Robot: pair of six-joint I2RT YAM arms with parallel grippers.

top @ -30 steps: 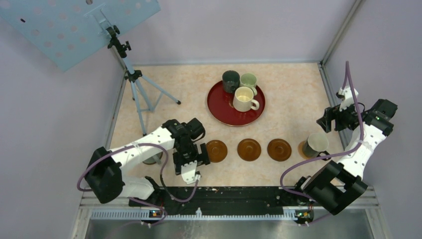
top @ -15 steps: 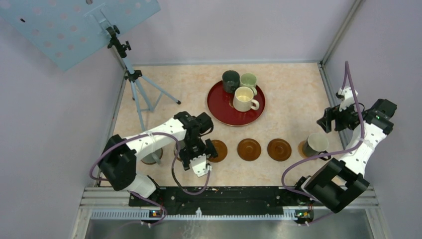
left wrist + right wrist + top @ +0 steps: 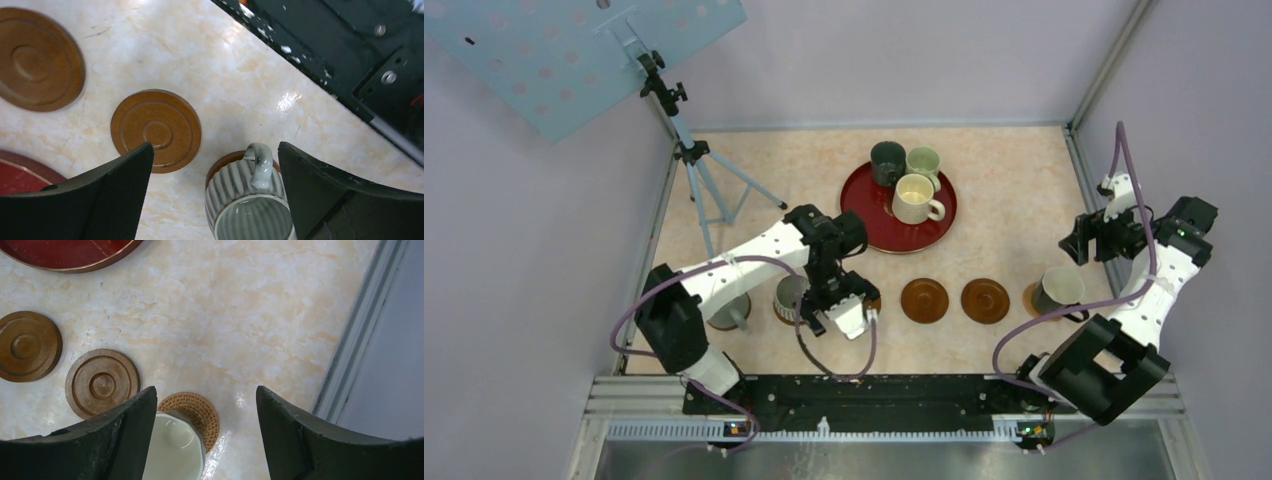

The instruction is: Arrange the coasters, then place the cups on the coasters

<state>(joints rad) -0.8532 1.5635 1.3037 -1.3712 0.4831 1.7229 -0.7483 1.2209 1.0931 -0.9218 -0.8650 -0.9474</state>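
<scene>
The left gripper [image 3: 215, 148] hangs with its jaws spread wide and empty over the ribbed grey ceramic mug [image 3: 248, 210]. That mug stands on a glossy brown round coaster [image 3: 220, 165]. A second brown coaster [image 3: 156, 130] lies bare just beside it, then a third coaster [image 3: 924, 299] and a fourth coaster [image 3: 985, 300] along the row.

The right gripper [image 3: 205, 392], jaws apart and holding nothing, hovers over a grey cup with a pale inside [image 3: 172, 452] seated on a woven round mat [image 3: 197, 410].

Farther back, the dark-red round tray [image 3: 924, 235] carries the cream-yellow mug [image 3: 915, 198], the pale green mug [image 3: 923, 162] and the dark charcoal mug [image 3: 887, 162].
</scene>
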